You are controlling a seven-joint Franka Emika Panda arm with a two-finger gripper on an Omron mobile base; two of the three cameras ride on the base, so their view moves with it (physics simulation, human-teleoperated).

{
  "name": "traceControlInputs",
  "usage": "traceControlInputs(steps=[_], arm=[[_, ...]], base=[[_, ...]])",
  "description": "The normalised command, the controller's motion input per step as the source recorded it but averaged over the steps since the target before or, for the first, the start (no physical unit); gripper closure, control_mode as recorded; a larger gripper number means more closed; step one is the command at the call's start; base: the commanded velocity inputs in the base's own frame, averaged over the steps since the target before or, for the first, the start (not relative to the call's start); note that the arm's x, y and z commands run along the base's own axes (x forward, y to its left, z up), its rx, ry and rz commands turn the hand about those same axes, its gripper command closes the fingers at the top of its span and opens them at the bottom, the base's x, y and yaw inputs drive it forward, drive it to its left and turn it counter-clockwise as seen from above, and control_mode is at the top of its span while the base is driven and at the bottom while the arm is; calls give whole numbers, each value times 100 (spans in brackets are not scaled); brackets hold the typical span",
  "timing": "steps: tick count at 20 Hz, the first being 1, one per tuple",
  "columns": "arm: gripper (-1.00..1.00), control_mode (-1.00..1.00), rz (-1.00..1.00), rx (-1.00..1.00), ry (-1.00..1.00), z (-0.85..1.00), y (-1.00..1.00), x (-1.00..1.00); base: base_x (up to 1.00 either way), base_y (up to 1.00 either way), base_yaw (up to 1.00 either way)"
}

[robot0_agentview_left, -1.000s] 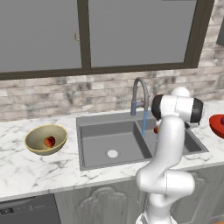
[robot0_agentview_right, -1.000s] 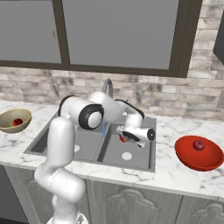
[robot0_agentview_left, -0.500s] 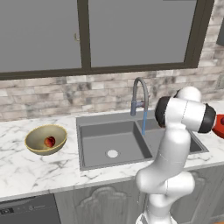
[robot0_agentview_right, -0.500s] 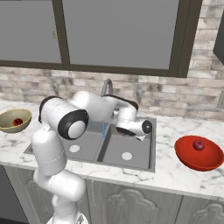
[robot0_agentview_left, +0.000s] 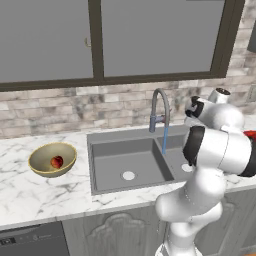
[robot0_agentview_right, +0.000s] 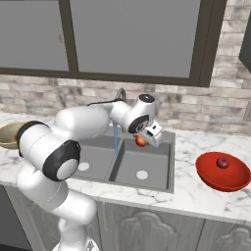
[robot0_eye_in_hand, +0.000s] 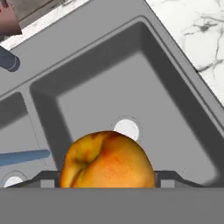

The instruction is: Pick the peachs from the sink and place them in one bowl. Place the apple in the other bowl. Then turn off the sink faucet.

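My gripper [robot0_agentview_right: 142, 139] hangs over the right basin of the grey sink [robot0_agentview_right: 128, 170], shut on an orange-red peach [robot0_agentview_right: 141, 141]. In the hand view that peach [robot0_eye_in_hand: 107, 159] sits between the fingertips, with the basin's pale drain [robot0_eye_in_hand: 127, 128] below it. A second peach [robot0_agentview_left: 56, 161] lies in the tan bowl [robot0_agentview_left: 44, 155] on the counter left of the sink [robot0_agentview_left: 107, 150]. The dark crimson apple [robot0_agentview_right: 223, 162] rests in the red bowl [robot0_agentview_right: 215, 175] to the right. From the arched faucet [robot0_agentview_left: 160, 106] a blue water stream [robot0_agentview_left: 164, 140] runs down.
The marble counter [robot0_agentview_left: 30, 195] runs on both sides of the sink, backed by a brick wall [robot0_agentview_left: 75, 107] under dark window frames. My own white arm [robot0_agentview_left: 215, 150] stands in front of the sink's right part in the left base view.
The arm has swung its elbow round, and the hand with the peach has risen a little over the sink. The bowls and their fruit have stayed put.
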Motion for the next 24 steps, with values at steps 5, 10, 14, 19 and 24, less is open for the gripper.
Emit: traceControlInputs(steps=[5, 10, 14, 19, 24], arm=[[100, -100, -6, -5, 16, 89, -35, -89], [100, -100, 8, 0, 0, 18, 28, -76], [100, -100, 10, 0, 0, -5, 92, -64], [100, -100, 8, 0, 0, 0, 100, -35], [100, -100, 6, 0, 0, 0, 100, -15]], base=[[0, 0, 0], [0, 0, 0], [0, 0, 0], [0, 0, 0], [0, 0, 0]])
